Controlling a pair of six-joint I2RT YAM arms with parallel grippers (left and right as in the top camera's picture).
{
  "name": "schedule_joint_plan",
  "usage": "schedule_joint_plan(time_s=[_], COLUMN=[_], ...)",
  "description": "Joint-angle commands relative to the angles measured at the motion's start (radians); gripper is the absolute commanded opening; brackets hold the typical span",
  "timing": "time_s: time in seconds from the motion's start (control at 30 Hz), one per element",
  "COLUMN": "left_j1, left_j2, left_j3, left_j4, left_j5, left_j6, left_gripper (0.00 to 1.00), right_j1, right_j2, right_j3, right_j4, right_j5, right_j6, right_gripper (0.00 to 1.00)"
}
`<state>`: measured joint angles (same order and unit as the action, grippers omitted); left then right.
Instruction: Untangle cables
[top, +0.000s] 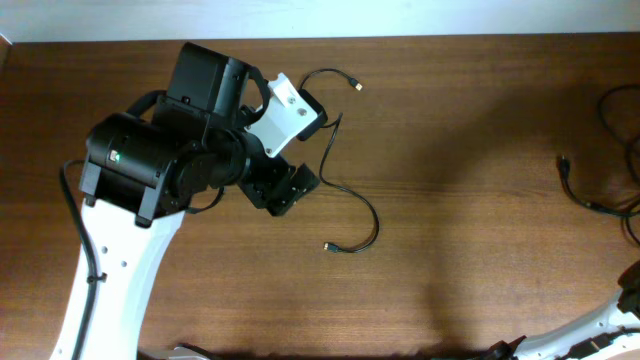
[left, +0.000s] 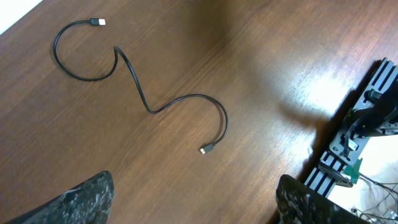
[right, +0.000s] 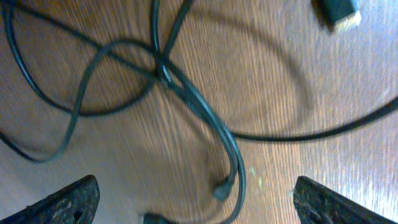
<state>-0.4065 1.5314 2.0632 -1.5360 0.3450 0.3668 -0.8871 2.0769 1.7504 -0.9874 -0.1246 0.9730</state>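
My right pincer (right: 199, 202) hangs wide and empty at the bottom of its wrist view. Just beyond it the tangled cables (right: 165, 78) cross in a tight knot at the upper middle of the desk (right: 280, 87), so I'd close on one strand clear of that crossing, not on the knot, and draw it out slowly along its own line. Farther off a plug (right: 339, 12) lies at the upper right, while my left pincer (left: 196, 199), also wide and empty, hangs over a single cable (left: 180, 99) lying free from upper left to centre.
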Motion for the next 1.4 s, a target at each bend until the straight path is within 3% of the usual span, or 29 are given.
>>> schedule_joint_plan(time_s=[0.0,0.1,0.13,0.3,0.37,0.5,0.67,0.77,0.93,0.97,1.03,1.1,1.23,1.3,1.33,1.37], left_j1=[0.002,0.002,0.002,0.002,0.003,0.046,0.282,0.378,0.377,0.377,0.377,0.377,0.377,0.377,0.377,0.377], left_j2=[0.006,0.006,0.006,0.006,0.006,0.006,0.006,0.008,0.007,0.007,0.008,0.007,0.008,0.008,0.008,0.008], left_j3=[-0.002,-0.002,-0.002,-0.002,-0.002,-0.002,-0.002,-0.004,-0.004,-0.004,-0.004,-0.004,-0.004,-0.004,-0.004,-0.004], left_j4=[0.002,0.013,0.034,0.069,0.083,0.097,0.131,0.13,0.122,0.121,0.121,0.114,0.111,0.109,0.107,0.107], left_j5=[0.018,0.008,0.006,-0.172,-0.251,-0.264,-0.259,-0.185,-0.184,-0.184,-0.18,-0.172,-0.172,-0.172,-0.165,-0.157], left_j6=[0.021,0.033,0.033,0.031,-0.011,-0.014,-0.126,-0.138,-0.138,-0.138,-0.138,-0.138,-0.138,-0.138,-0.138,-0.138], left_gripper=[0.84,0.86,0.87,0.87,0.88,0.88,0.86,0.86,0.86,0.86,0.86,0.86,0.86,0.86,0.86,0.86], right_j1=[0.064,0.245,0.346,0.794,0.951,1.168,1.281,1.341,1.413,1.427,1.433,1.416,1.3,1.109,0.967,0.914], right_j2=[-0.015,-0.015,-0.015,-0.015,-0.015,-0.015,-0.015,-0.009,0.027,0.031,0.048,0.055,-0.031,-0.236,-0.369,-0.412], right_j3=[0.011,0.011,0.011,0.011,0.011,0.011,0.011,0.011,0.01,0.01,0.009,0.01,0.018,0.076,0.097,0.098], right_j4=[-0.012,-0.017,-0.047,-0.215,-0.273,-0.177,0.173,0.316,0.339,0.341,0.306,0.224,0.067,-0.066,-0.094,-0.094], right_j5=[-0.143,-0.313,-0.335,-0.264,-0.262,-0.233,-0.27,-0.271,-0.256,-0.238,-0.15,-0.046,-0.047,0.03,0.154,0.185], right_j6=[-0.044,-0.27,-0.414,-1.045,-1.19,-1.188,-0.789,-0.749,-0.702,-0.701,-0.633,-0.612,-0.602,-0.685,-0.685,-0.685], right_gripper=[0.99,0.99,0.99,0.99,0.99,0.99,0.99,0.99,1.0,0.76,0.04,0.04,0.04,0.04,0.04,0.04])
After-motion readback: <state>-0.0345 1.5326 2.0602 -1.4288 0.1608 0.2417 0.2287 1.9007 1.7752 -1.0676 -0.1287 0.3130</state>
